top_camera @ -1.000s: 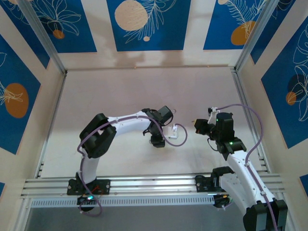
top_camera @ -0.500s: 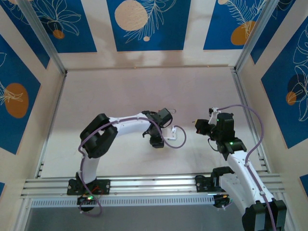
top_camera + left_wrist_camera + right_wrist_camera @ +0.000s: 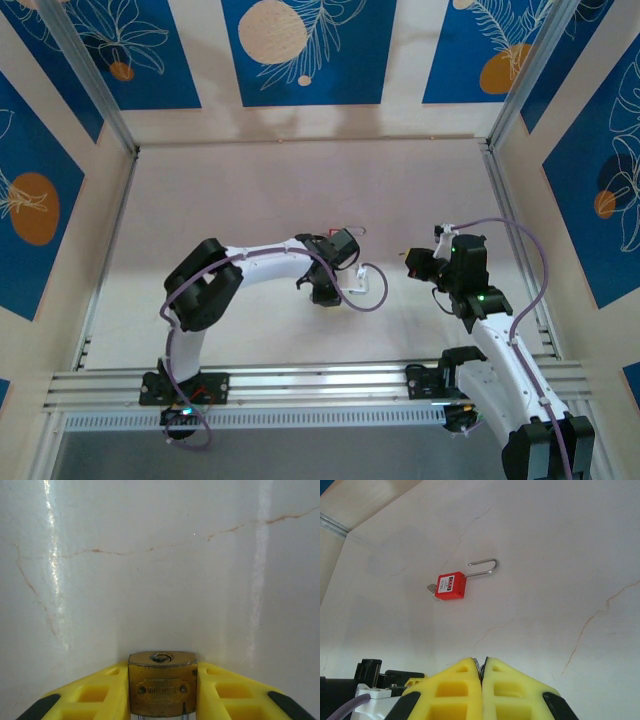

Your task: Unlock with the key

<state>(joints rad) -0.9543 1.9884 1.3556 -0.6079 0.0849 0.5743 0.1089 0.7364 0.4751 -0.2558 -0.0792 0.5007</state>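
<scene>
1. Bends the left arm in an arc from its base, wrist ending just on the near side of the red padlock [image 3: 332, 237].
2. Clamps a brass-gold padlock with 2 silver shackle legs behind, flush between the yellow fingers [image 3: 95, 695] of the left gripper [image 3: 161, 666], near the red padlock.
3. Aims the right gripper [image 3: 481, 664] at the red padlock from its right, well apart, fingers pressed together; thin silver sliver in the seam, identity unclear.
4. Leaves the red padlock flat on the pale veined table [image 3: 250, 190]; blue leaf-print panels [image 3: 300, 50] beyond the padlock.
</scene>
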